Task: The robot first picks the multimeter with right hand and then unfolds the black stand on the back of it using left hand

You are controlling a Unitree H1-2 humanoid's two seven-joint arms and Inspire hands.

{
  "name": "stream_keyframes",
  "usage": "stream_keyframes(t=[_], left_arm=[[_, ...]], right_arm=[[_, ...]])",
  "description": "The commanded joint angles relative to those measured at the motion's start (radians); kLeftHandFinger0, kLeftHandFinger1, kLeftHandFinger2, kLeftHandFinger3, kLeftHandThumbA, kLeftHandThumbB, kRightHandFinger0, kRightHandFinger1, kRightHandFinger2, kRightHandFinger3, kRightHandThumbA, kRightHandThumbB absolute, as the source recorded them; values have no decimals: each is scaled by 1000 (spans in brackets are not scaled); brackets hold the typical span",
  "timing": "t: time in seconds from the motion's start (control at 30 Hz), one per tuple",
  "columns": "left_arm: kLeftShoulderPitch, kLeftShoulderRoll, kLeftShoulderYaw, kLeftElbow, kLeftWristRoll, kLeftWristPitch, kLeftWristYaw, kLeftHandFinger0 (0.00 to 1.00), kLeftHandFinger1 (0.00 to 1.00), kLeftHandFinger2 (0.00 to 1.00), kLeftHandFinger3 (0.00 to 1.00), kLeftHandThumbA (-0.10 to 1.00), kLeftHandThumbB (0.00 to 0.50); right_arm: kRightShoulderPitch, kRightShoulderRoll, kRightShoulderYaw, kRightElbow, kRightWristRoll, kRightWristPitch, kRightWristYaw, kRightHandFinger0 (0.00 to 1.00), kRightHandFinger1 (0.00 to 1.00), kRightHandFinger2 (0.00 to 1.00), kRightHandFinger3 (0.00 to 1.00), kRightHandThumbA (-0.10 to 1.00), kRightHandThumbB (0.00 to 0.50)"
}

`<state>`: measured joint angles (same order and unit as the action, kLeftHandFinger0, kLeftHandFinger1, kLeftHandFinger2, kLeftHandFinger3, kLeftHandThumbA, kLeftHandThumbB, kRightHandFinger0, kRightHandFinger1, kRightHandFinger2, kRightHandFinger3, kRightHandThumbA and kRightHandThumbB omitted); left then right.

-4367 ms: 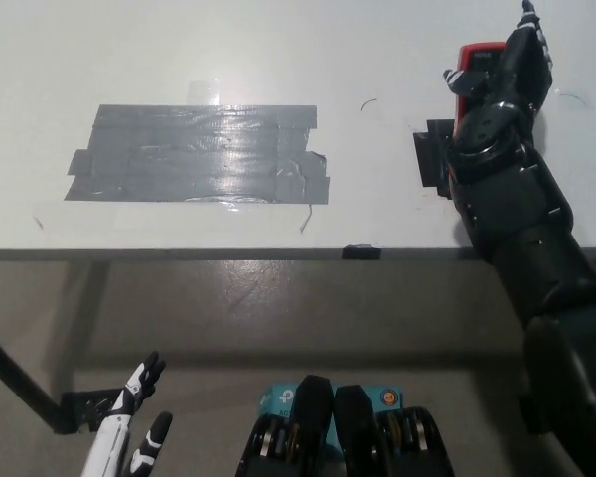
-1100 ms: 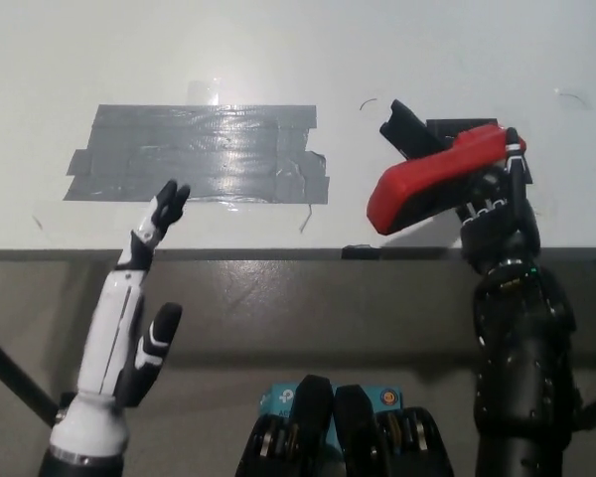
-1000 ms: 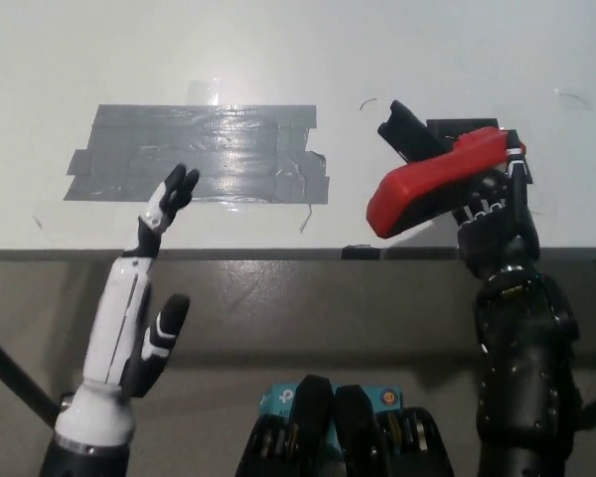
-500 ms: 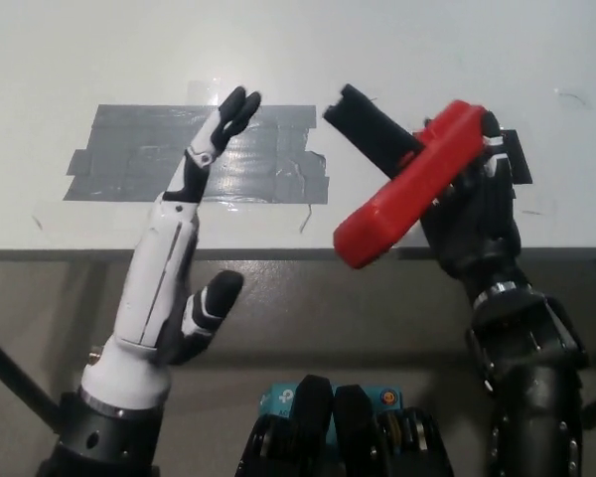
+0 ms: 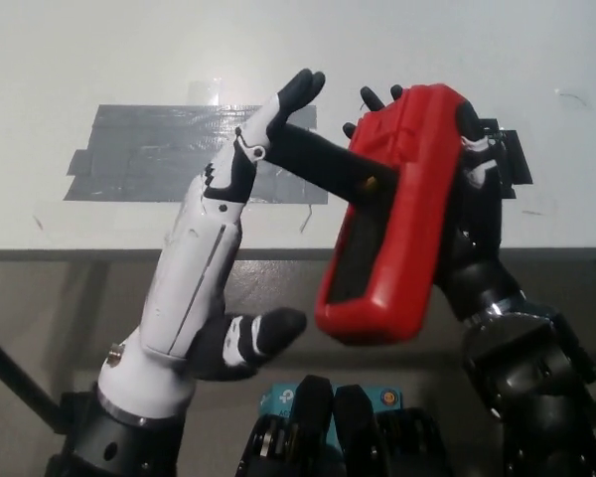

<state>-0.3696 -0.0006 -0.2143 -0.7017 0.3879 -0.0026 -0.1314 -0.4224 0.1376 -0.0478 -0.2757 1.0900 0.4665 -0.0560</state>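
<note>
1. Head view: my right robot hand (image 5: 477, 214) grips the red multimeter (image 5: 387, 219), held up above the worktop's (image 5: 99, 50) near edge.
2. My left robot hand (image 5: 223, 224) is spread wide, fingertips (image 5: 300, 87) at the black stand (image 5: 313, 159).
3. The casing looks rigid, fairly light; I'd pull the stand's free far-left end.

Multimeter (image 5: 392, 214) in right hand (image 5: 477, 229), left hand (image 5: 219, 248) beside it (tape patch (image 5: 144, 154) behind, on table (image 5: 99, 50)).

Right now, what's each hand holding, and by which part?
The right hand grips the red multimeter around its upper body, from its far side. The left hand holds nothing; its fingertips reach the black stand.
</note>
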Motion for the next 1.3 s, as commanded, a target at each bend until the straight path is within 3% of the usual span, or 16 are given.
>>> stream_keyframes(t=[0.0, 0.03, 0.07, 0.1, 0.13, 0.17, 0.27, 0.33, 0.4, 0.43, 0.47, 0.53, 0.67, 0.83, 1.13, 1.27], left_arm=[[-43, -36, 10, -44, 79, -151, 68, 1000, 1000, 1000, 1000, 997, 322], [-58, -42, 21, -41, 72, -184, 89, 1000, 1000, 1000, 1000, 966, 312], [-69, -38, 40, -61, 61, -192, 93, 1000, 1000, 1000, 1000, 940, 371], [-74, -39, 55, -71, 82, -209, 102, 1000, 1000, 1000, 1000, 962, 386], [-66, -50, 77, -88, 149, -227, 126, 1000, 1000, 1000, 1000, 1000, 455], [-61, -62, 94, -100, 208, -253, 146, 1000, 1000, 1000, 1000, 1000, 463], [-66, -62, 127, -126, 258, -322, 169, 1000, 1000, 1000, 1000, 1000, 416], [-78, -38, 129, -136, 195, -333, 148, 1000, 1000, 1000, 1000, 1000, 432], [-80, -39, 142, -127, 186, -357, 162, 1000, 1000, 1000, 1000, 1000, 449], [-70, -28, 150, -105, 194, -383, 171, 1000, 1000, 1000, 1000, 1000, 416], [-70, -35, 152, -79, 207, -411, 189, 1000, 1000, 1000, 1000, 1000, 431], [-34, -73, 132, -89, 200, -327, 143, 1000, 1000, 1000, 1000, 1000, 471], [-24, -81, 101, -58, 192, -284, 93, 1000, 1000, 1000, 1000, 1000, 407], [3, -65, 71, -36, 129, -220, 47, 1000, 1000, 1000, 1000, 1000, 415], [48, -97, 58, -44, 245, -210, 31, 1000, 1000, 1000, 1000, 1000, 439], [48, -101, 35, -46, 201, -213, 27, 1000, 1000, 1000, 1000, 1000, 453]], right_arm=[[-14, -6, 12, -75, 109, 3, 134, 0, 0, 98, 195, -100, 194], [-15, -9, 10, -74, 111, 3, 136, 0, 0, 99, 192, -100, 194], [-12, -13, 4, -75, 119, 3, 132, 0, 0, 112, 179, -100, 195], [-8, -16, 1, -79, 122, 3, 126, 0, 0, 121, 184, -100, 193], [-6, -20, -1, -84, 116, 3, 118, 0, 0, 119, 180, -100, 205], [-3, -24, -4, -87, 118, 2, 118, 0, 0, 140, 186, -100, 204], [1, -34, -10, -92, 139, 3, 108, 0, 0, 185, 217, -100, 196], [0, -37, -12, -90, 134, -4, 116, 0, 0, 214, 232, -100, 187], [-3, -41, -15, -89, 135, -9, 120, 0, 0, 322, 301, -100, 187], [-3, -41, -17, -90, 136, -10, 118, 0, 0, 334, 313, -100, 183], [-3, -41, -17, -94, 136, -10, 108, 0, 0, 339, 315, -100, 193], [-3, -36, -15, -107, 132, -11, 93, 0, 0, 335, 321, -100, 195], [-2, -27, -7, -127, 153, -6, 88, 0, 0, 247, 200, -100, 185], [0, -29, 3, -156, 152, -9, 92, 0, 0, 241, 196, -100, 190], [5, -35, 10, -194, 160, -17, 86, 0, 0, 224, 137, -100, 193], [6, -39, 9, -198, 166, -18, 88, 0, 0, 220, 150, -100, 171]])
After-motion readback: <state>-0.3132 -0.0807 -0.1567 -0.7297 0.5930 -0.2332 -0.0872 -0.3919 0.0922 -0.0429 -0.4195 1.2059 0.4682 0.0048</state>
